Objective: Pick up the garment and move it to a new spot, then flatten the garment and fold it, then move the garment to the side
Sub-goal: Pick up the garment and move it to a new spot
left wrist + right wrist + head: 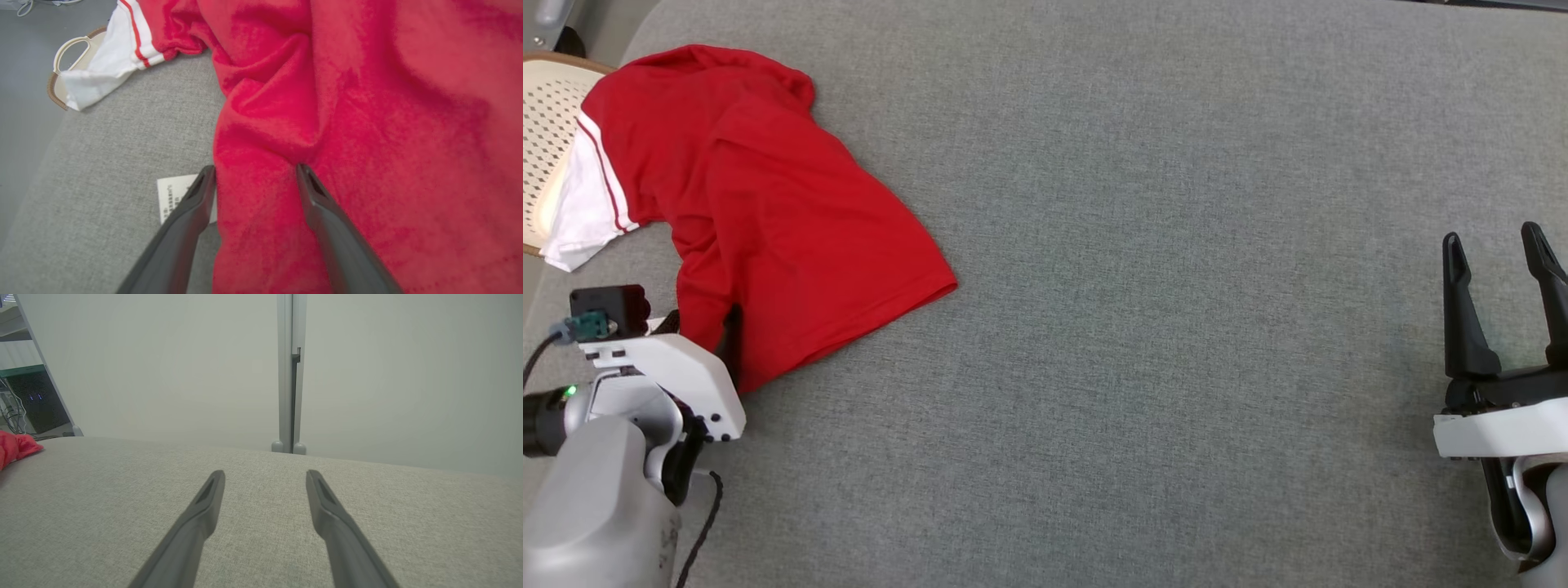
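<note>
**Red shirt [768,204] bunched on a grey cloth-covered table [1176,367]**

Closest to the robot, the left pincer [254,168] sits at the shirt's near hem with its two dark fingers spread wide. One finger is over the red cloth and the other is just beside the shirt's edge. A raised fold of the cloth stands between them, and nothing is pinched. Touching that same edge of the shirt, a white label [173,198] lies on the table, partly hidden by the outer finger. It carries lines of small print, too fine to read.

The right pincer [1491,233] is well apart from the shirt, towards the opposite side of the table. Its fingers are also spread wide, with nothing between them and bare grey cloth beneath.

The shirt itself lies crumpled near the table's far left corner. Its red body is humped into soft folds and its hem reaches towards the middle. A white sleeve [580,212] trimmed with thin red stripes hangs off the shirt's left side.

Past that sleeve stands a pale perforated basket [543,106] with a brown rim and a cut-out handle. The sleeve drapes over its rim, and what lies inside cannot be told.

The table's cover is a woven grey fabric, and its corner behind the shirt is rounded. Beyond the shirt, shelving [20,388] with loose cables stands at the room's edge. A plain pale wall [163,367] runs behind the table, split by a grey upright post [288,375].
</note>
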